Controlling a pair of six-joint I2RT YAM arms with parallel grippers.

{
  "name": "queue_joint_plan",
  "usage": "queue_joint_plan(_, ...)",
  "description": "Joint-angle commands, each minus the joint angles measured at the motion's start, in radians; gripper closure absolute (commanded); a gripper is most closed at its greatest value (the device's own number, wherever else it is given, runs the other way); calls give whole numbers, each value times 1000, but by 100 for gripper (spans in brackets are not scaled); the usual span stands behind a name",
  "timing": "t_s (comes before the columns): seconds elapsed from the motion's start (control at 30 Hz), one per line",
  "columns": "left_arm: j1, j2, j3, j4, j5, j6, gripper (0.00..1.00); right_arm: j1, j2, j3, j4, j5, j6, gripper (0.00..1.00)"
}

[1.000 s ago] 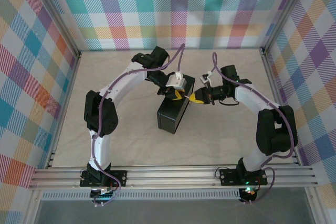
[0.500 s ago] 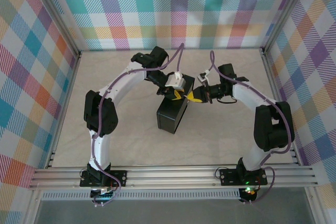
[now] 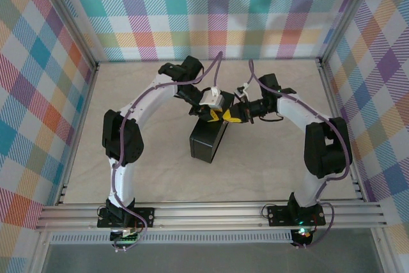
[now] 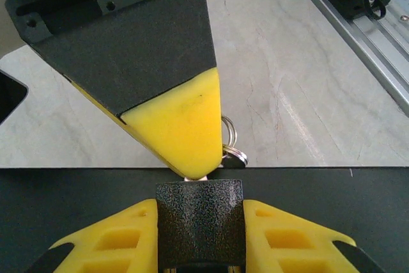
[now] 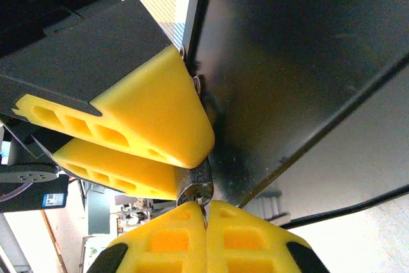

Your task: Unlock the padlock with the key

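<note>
My left gripper (image 4: 200, 238) is shut on the black padlock (image 4: 200, 222), its yellow pads pressing the lock's two sides above the black box (image 3: 208, 140). My right gripper (image 5: 206, 217) is shut on the key (image 5: 203, 200), whose tip sits at the padlock's (image 5: 197, 180) end. A silver key ring (image 4: 231, 148) hangs beside the right gripper's yellow finger (image 4: 182, 123). In the top view the left gripper (image 3: 214, 114) and the right gripper (image 3: 235, 116) meet tip to tip over the box's middle. The shackle is hidden.
The black box lies mid-table, slanting toward the near left. Aluminium rails (image 3: 211, 212) run along the near edge. Plaid walls (image 3: 211, 11) enclose the beige tabletop (image 3: 268, 164) on three sides.
The right arm has shifted left, bringing its gripper closer against the left gripper's tips. The left gripper has stayed still while holding the padlock.
</note>
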Motion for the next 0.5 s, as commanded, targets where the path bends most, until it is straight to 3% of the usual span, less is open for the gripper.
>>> queue_joint_plan(0.0, -36, -15, 0, -58, 153, 37, 75, 12, 9, 41, 152, -42, 60, 93)
queue_joint_plan(0.17, -29, -26, -33, -2, 107, -18, 76, 5, -29, 20, 188, -29, 95, 77)
queue_joint_plan(0.47, 7, -51, -86, 49, 89, -57, 77, -91, -119, -117, 112, -10, 24, 67)
